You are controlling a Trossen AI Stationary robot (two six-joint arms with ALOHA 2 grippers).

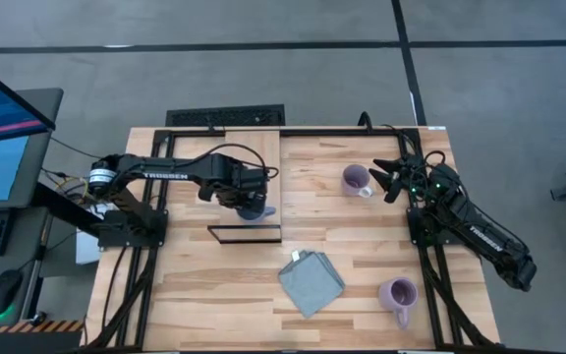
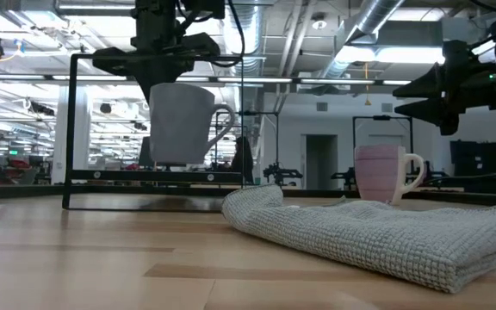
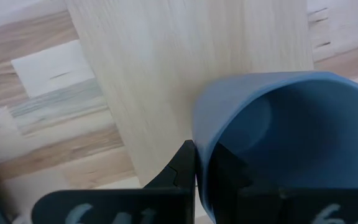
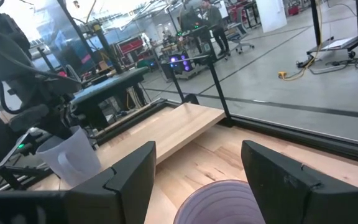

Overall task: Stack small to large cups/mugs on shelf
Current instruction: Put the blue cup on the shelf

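Currently the shelf (image 1: pixel 245 177) serves as landmark: the left gripper (image 1: pixel 249 200), pinching the rim of the dusty blue mug (image 2: pixel 183 122), holds it raised over the shelf's near end, so the placing step appears in hand and calls for a level descent. Away from the shelf, the right gripper (image 1: pixel 389 178) hangs spread by one empty lilac mug (image 1: pixel 356 180); the other lilac mug (image 1: pixel 398 293) stands well apart, beyond the cloth (image 1: pixel 311 282).
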